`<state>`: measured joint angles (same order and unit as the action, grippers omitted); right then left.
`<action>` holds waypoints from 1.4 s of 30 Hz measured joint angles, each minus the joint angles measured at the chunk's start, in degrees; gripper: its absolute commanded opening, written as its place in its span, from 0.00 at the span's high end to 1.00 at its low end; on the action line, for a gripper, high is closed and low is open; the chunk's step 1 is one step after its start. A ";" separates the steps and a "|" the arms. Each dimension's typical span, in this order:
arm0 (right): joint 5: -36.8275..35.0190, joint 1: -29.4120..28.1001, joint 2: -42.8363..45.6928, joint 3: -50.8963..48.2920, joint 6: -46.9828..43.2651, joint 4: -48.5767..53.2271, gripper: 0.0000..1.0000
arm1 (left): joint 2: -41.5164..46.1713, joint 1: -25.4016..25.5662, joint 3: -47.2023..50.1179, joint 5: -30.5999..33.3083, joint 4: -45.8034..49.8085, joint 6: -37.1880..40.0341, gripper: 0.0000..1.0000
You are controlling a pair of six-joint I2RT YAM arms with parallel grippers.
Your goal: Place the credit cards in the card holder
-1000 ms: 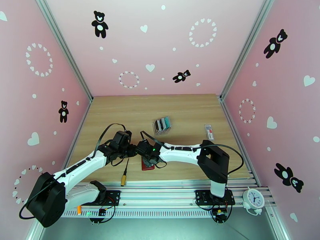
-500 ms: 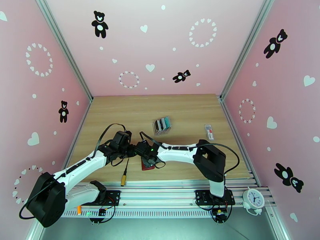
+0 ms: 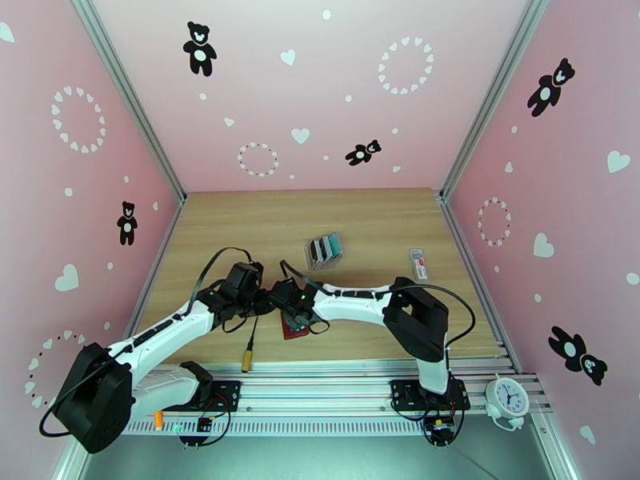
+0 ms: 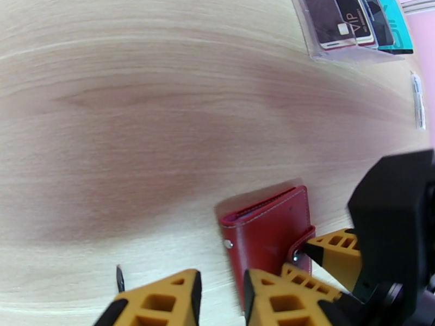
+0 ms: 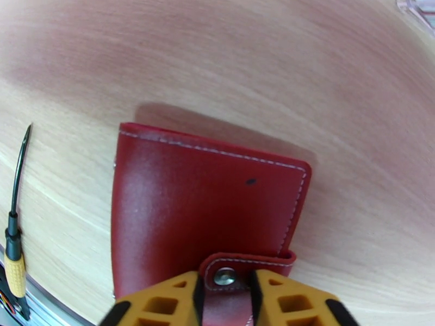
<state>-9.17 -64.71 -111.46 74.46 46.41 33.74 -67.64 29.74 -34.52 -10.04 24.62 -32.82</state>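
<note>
Near the front edge of the table, the card holder lies flat and folded shut. The right gripper pinches the snap tab, and the left gripper hangs just beside it, fingers slightly apart with nothing between them. The step in hand looks like opening it, so the next move calls for peeling the tab off its snap while the left steadies the body. Farther back, well apart, the credit cards stand in a clear rack.

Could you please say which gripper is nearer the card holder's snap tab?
Right. The right gripper has the snap tab between its fingers; the left gripper sits alongside, one finger overlapping the card holder.
</note>
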 measured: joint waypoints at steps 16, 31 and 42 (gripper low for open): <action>-0.15 2.84 0.70 -1.03 -1.40 -3.91 1.00 | -6.05 0.00 -0.04 -5.46 -5.86 -0.50 0.69; 0.96 8.85 2.27 -3.15 -6.34 -6.01 1.00 | -19.56 3.45 -5.05 -6.73 -11.78 -1.33 0.67; 3.65 11.21 2.38 -3.15 -8.31 -7.28 1.00 | -24.98 3.87 -8.81 -5.84 -13.53 -1.99 0.67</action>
<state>-5.52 -53.49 -109.08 71.31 38.11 26.46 -92.62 33.61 -43.33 -15.88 11.09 -34.81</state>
